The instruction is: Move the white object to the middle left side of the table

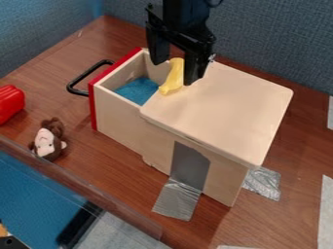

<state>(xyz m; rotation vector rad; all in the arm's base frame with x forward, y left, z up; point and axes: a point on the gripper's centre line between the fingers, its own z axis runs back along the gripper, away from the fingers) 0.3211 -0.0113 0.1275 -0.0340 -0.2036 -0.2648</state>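
At far left we note a red object (9, 103), cut off by the view's edge, then a brown plush monkey (48, 139) on the table (110, 160). The drawer (117, 116) stands open, blue material (138, 90) inside. Above it, we record the gripper (172, 73) with jaws well apart, a yellow object seen between them at the edge of the box top (224, 107). Its upper right side is partly hidden by the right-hand jaw in view; we cannot tell whether they touch.
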